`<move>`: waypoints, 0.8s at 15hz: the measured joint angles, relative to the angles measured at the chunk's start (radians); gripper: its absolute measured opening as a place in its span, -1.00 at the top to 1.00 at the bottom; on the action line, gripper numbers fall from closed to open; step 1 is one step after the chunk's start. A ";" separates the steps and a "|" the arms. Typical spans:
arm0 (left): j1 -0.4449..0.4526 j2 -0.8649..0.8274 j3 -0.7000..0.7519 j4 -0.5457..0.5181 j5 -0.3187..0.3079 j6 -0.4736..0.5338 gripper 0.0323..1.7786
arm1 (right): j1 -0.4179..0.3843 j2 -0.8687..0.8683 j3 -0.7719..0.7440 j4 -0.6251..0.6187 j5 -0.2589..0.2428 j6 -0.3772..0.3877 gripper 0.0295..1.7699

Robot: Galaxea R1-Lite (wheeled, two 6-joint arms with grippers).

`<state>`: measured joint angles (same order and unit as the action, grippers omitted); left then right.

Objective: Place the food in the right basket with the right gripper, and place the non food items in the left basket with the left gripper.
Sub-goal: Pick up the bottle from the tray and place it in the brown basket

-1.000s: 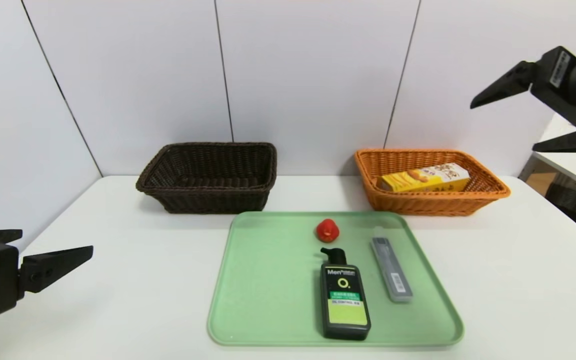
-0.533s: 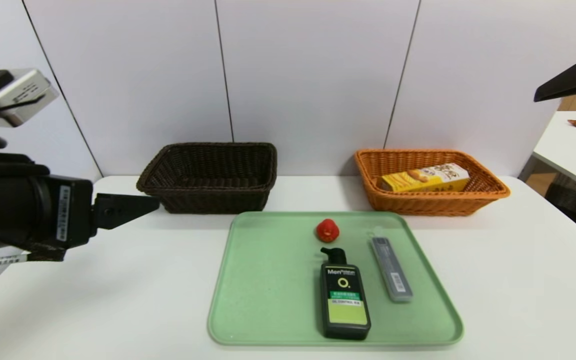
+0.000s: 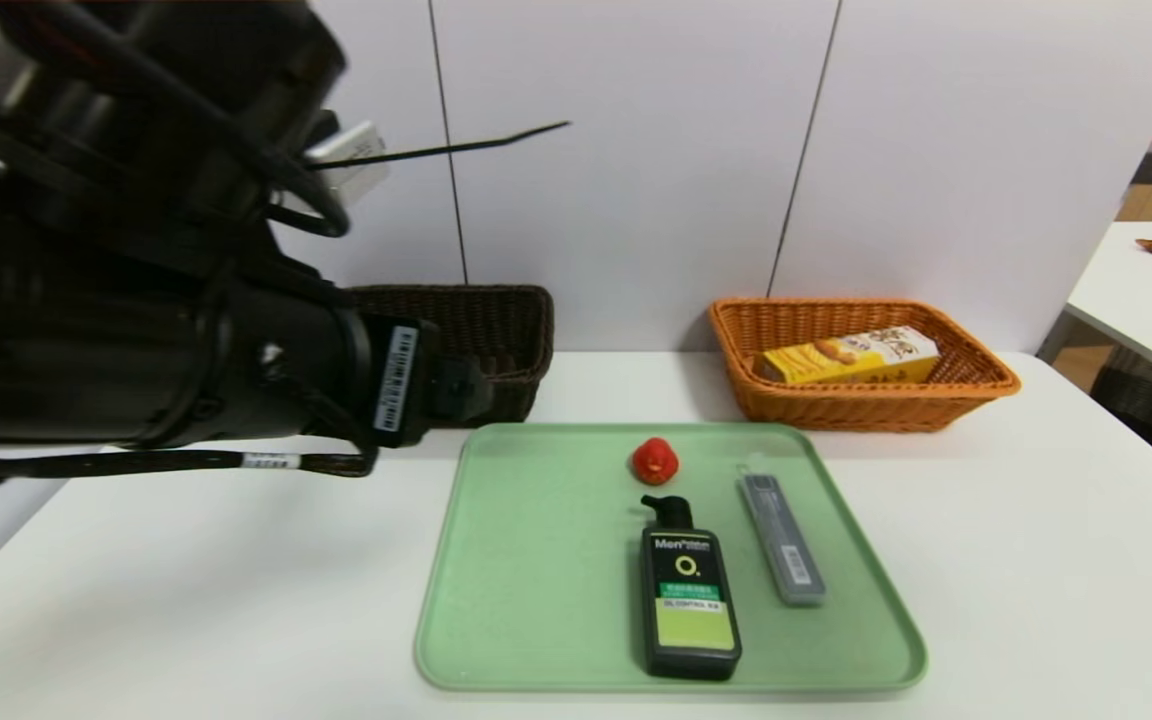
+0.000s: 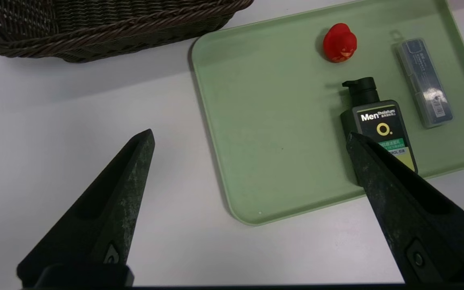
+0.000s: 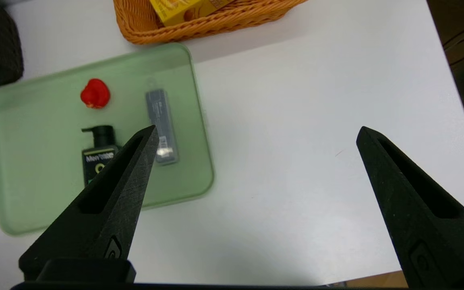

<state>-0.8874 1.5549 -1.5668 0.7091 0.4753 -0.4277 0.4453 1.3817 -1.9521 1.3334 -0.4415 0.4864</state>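
On the green tray (image 3: 496, 560) lie a black "Men" pump bottle (image 3: 688, 595), a grey lead case (image 3: 782, 538) and a red duck (image 3: 655, 460); both end effectors – left (image 4: 248, 139), right (image 5: 256, 133) – hang released, holding nothing; a yellow snack box (image 3: 848, 358) sits in the orange basket (image 3: 976, 385).

We see tray (image 3: 536, 560): smooth matt green plastic | dark basket (image 4: 95, 24) and orange basket (image 3: 866, 400): rough woven wicker | bottle (image 3: 688, 600): glossy black plastic | yellow box (image 3: 846, 360): printed cardboard | slim case (image 3: 781, 540): shiny grey plastic | table (image 3: 1016, 560): smooth white | our gripper fingers (image 4: 107, 217): matt, scuffed black plastic
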 joint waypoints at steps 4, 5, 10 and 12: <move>-0.122 0.153 -0.137 0.038 0.063 -0.014 -0.90 | 0.006 -0.060 0.036 0.007 0.001 -0.306 -0.91; -0.143 0.174 -0.141 0.040 0.065 -0.020 -0.90 | 0.016 -0.071 0.045 0.006 0.010 -0.350 -0.91; -0.170 0.201 -0.078 -0.037 -0.001 0.032 -0.90 | 0.029 -0.126 0.210 -0.010 0.150 -0.404 -0.92; -0.172 0.193 -0.049 -0.118 -0.077 0.079 -0.90 | 0.024 -0.156 0.301 -0.062 0.162 -0.411 -0.92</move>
<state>-1.0591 1.7481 -1.6160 0.5911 0.3987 -0.3483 0.4698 1.2253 -1.6515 1.2711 -0.2794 0.0753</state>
